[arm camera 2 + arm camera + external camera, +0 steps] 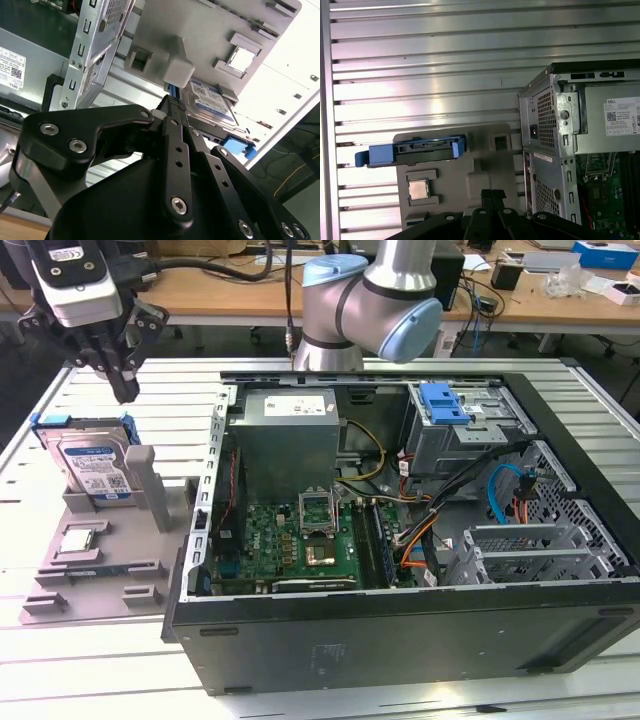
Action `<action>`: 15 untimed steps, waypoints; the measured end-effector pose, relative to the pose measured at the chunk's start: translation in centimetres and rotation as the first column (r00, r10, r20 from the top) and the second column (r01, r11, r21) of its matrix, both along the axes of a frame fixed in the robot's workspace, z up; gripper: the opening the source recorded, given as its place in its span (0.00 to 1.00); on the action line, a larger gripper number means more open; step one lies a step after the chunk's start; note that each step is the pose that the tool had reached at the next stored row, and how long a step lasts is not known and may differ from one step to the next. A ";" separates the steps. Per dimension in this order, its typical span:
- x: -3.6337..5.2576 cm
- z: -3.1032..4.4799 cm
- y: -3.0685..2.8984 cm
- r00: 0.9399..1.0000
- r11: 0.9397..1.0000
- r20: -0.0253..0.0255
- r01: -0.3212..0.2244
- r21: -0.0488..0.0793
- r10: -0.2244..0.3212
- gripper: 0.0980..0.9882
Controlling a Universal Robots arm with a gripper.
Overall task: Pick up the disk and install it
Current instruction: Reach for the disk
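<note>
Claw (pixel 126 390) hangs with its tips drawn together, holding nothing, above the disk (pixel 97 462) and apart from it. The disk stands on edge in a grey fixture (pixel 110 580) at the exterior view's left, beside the open computer case (pixel 400 630). A processor chip (pixel 78 540) lies flat in the same fixture. Fixture and case rest on a ribbed metal table (pixel 60 660). Behind it, wooden desks (pixel 560 308) carry a blue box (pixel 605 254).
</note>
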State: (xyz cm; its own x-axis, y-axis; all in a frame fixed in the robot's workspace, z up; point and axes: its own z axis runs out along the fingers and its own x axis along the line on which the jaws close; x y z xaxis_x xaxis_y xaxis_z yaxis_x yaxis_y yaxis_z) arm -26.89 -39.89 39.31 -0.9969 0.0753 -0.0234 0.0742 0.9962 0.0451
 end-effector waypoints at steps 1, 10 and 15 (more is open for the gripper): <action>-0.14 0.00 0.00 1.000 1.000 0.000 0.000 0.000 0.000 0.01; -1.41 0.00 0.00 1.000 1.000 0.000 0.000 0.000 0.000 0.01; -2.35 0.00 0.00 1.000 1.000 0.000 0.000 0.000 0.000 0.01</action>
